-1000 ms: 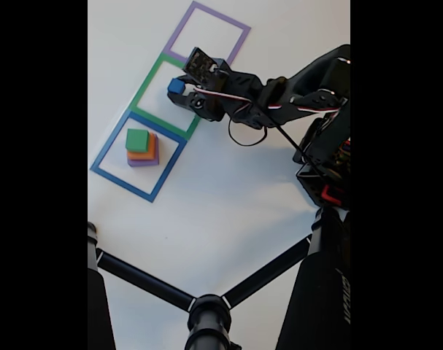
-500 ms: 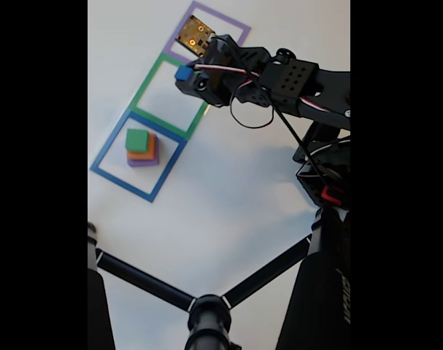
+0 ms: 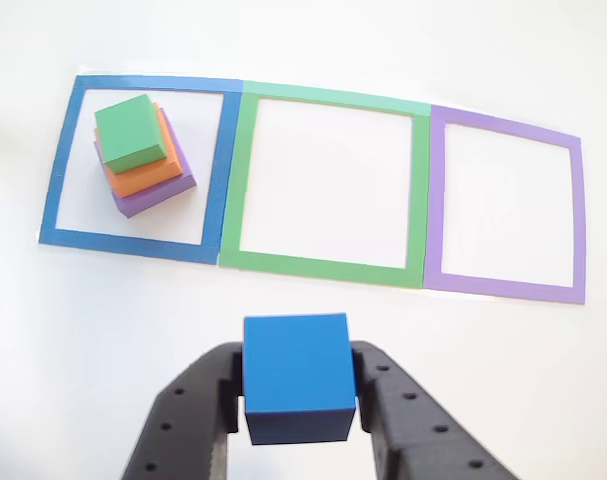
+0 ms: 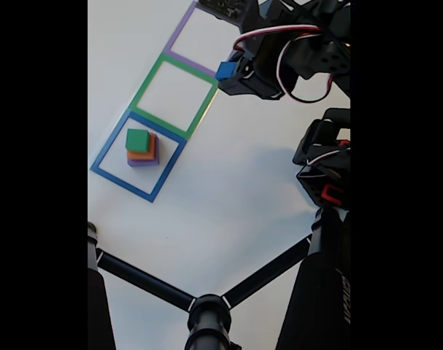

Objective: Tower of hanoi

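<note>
While the claw (image 3: 298, 400) hangs over the white worktop (image 3: 103, 330), we see it pinching the blue cube (image 3: 297, 375) tight between both fingers. Green block (image 3: 133, 132) sits on orange block (image 3: 143, 175), on purple block (image 3: 158, 197), inside the blue square outline (image 3: 63, 160).

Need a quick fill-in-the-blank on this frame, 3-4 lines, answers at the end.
1. The gripper is shut on the ______ cube.
2. The stack sits inside the ______ square outline.
3. The top block of the stack is ______.
4. The green outline and the purple outline each hold ______ blocks.

Missing words: blue; blue; green; no
</note>
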Action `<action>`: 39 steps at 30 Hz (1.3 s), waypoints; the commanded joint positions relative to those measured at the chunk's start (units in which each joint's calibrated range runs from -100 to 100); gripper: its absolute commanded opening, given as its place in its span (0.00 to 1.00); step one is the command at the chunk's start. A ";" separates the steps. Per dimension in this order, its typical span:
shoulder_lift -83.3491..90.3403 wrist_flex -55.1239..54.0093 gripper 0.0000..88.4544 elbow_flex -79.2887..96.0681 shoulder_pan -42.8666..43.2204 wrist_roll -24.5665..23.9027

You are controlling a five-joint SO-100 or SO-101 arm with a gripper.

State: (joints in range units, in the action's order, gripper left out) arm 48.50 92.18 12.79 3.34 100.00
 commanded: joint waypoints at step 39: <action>1.60 -68.70 0.02 50.39 22.84 0.00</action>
State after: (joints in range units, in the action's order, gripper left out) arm 55.42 37.53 61.58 24.52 99.46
